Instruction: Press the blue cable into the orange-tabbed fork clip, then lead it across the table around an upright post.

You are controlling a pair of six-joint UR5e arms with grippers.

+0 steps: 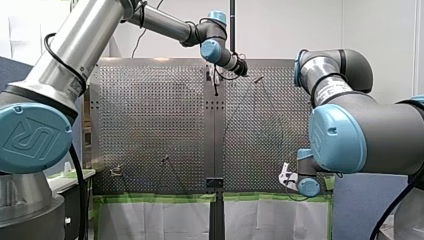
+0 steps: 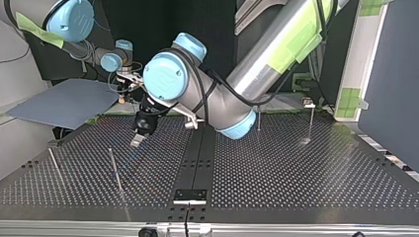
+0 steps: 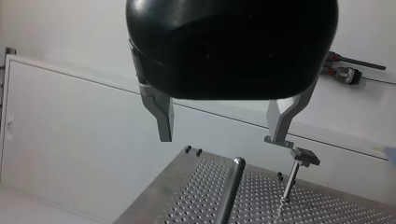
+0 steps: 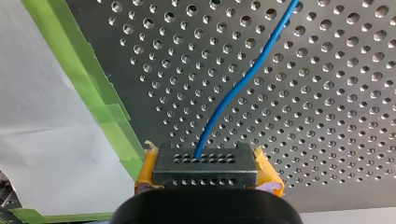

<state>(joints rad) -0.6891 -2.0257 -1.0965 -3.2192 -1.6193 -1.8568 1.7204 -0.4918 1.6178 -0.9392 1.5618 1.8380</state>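
Cable (image 4: 241, 87), blue, pinched in right hand (image 4: 205, 167), left hand (image 3: 222, 139) spread above table (image 3: 327, 206).

a ur logo is embossed on the blue joint cap (image 1: 32, 137) at the front view's left; the white label (image 1: 333, 91) on my right arm (image 1: 380, 135) is unreadable.

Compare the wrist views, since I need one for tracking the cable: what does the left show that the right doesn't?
Only the left wrist view: my left end effector, open and empty, with an upright post and a block-topped post ahead of it. Only the right wrist view: the blue cable running out from my right end effector, beside green tape. Both: the perforated table.
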